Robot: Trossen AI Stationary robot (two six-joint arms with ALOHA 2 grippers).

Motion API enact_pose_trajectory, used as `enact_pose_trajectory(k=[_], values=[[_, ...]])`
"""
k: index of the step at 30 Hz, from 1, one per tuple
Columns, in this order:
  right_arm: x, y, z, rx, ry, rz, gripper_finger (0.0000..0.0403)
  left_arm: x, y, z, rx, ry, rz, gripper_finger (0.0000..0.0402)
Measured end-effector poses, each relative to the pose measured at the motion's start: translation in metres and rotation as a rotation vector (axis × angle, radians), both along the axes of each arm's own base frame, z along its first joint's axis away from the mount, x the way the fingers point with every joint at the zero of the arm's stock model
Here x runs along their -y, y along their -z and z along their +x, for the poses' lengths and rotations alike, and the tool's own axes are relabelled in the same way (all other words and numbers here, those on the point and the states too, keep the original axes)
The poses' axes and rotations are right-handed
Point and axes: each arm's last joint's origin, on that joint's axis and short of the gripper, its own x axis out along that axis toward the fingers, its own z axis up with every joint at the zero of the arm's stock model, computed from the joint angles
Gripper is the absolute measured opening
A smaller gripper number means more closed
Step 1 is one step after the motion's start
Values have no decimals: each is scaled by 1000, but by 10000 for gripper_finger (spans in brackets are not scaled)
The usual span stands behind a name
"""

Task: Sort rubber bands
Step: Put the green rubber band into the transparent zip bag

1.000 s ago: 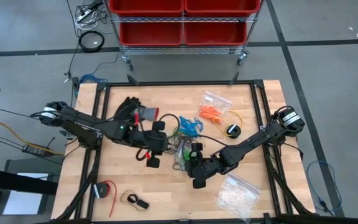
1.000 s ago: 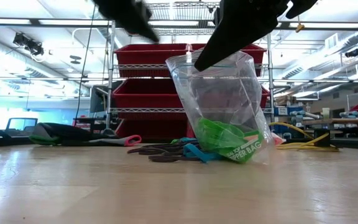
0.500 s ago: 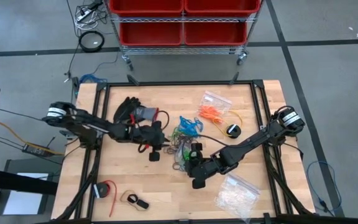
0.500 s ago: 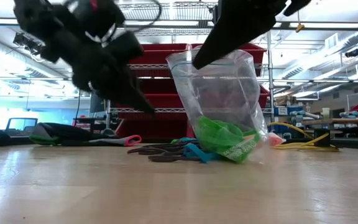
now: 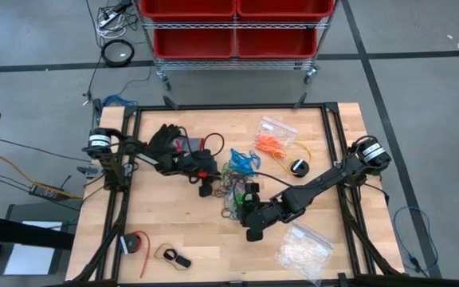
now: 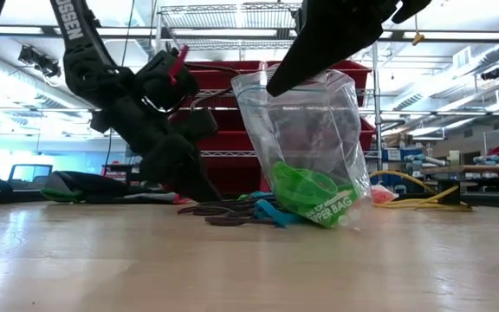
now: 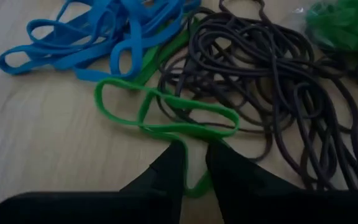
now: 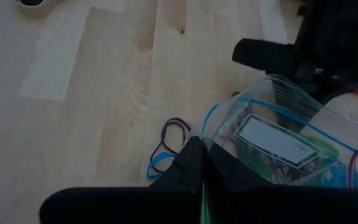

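A loose pile of rubber bands [image 5: 233,182] lies mid-table: blue [image 7: 98,37], green [image 7: 166,112] and dark [image 7: 272,93] loops. My left gripper [image 7: 194,168] is down at the pile's left side [image 6: 199,192], open by a narrow gap. A stretch of a green band [image 7: 195,184] shows in that gap; I cannot tell if the fingers touch it. My right gripper [image 8: 199,163] is shut on a clear zip bag [image 6: 306,147] with green bands [image 6: 306,195] in its bottom. Orange bands [image 5: 271,145] lie farther back. My right gripper pinches the clear bag's top edge [image 8: 211,144] between its two fingers, coming slanting down from the right. The bag hangs upright below the fingers [image 6: 306,52]. Its bottom [image 6: 319,222] is at the tabletop, mouth up.
Black gloves [image 5: 166,143] lie at the far left, a clear bag [image 5: 276,127] and a yellow cable [image 5: 303,150] far right, a bag of whitish pieces [image 5: 303,249] near right, a red roll [image 5: 136,243] near left. Red bins [image 5: 233,28] stand beyond the table.
My left gripper has come down from well above the table to the tabletop at the left side of the band pile, rolling a little as it sank. The bag has stayed where it was.
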Motion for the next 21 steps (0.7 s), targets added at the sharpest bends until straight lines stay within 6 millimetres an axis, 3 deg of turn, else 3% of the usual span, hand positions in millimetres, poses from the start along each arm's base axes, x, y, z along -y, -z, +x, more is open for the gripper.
enact_pose_trajectory(k=[5, 11, 14, 21], values=[[0, 0, 0, 3, 0, 2, 0, 0, 3, 0, -10, -9, 8, 16], [0, 0, 0, 2, -3, 6, 0, 1, -14, -6, -8, -6, 4, 3], [-1, 0, 0, -5, -14, 18, 0, 2, -32, -17, -31, -7, 5, 2], [0, 0, 0, -6, -16, 17, 0, 6, -94, -42, 94, -28, 50, 1]])
